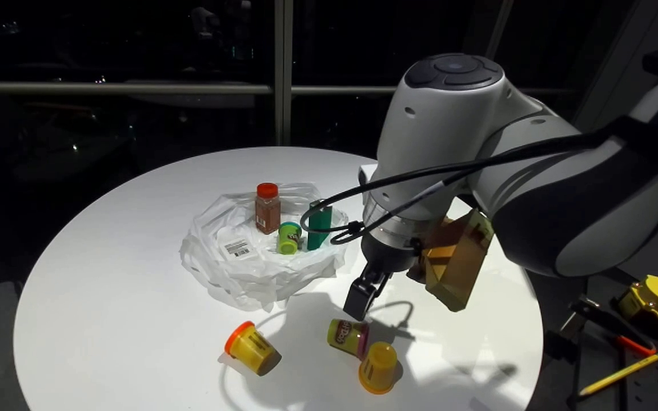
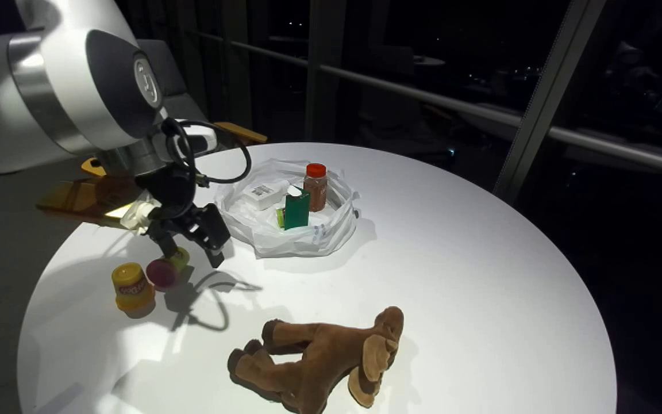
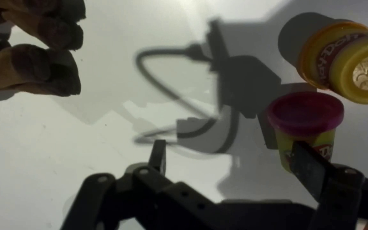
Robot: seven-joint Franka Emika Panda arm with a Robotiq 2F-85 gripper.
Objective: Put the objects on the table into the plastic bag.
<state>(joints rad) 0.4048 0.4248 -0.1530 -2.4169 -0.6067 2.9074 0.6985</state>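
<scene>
The gripper (image 3: 232, 160) has its jaws wide apart near the white plastic bag (image 1: 266, 283). By them, outside the bag, a magenta-lidded, yellow-green Play-Doh tub (image 1: 346, 335) lies on its side; beside it, a yellow Play-Doh tub (image 3: 340, 64) stands upside down. Also outside lie a red-orange-lidded tub (image 1: 253, 349) and a brown plush moose (image 2: 334, 355) with tan antlers. In the bag are a red-capped jar (image 1: 268, 214), a green box (image 2: 296, 213), a green tub (image 1: 289, 242) and a white box (image 2: 263, 196).
</scene>
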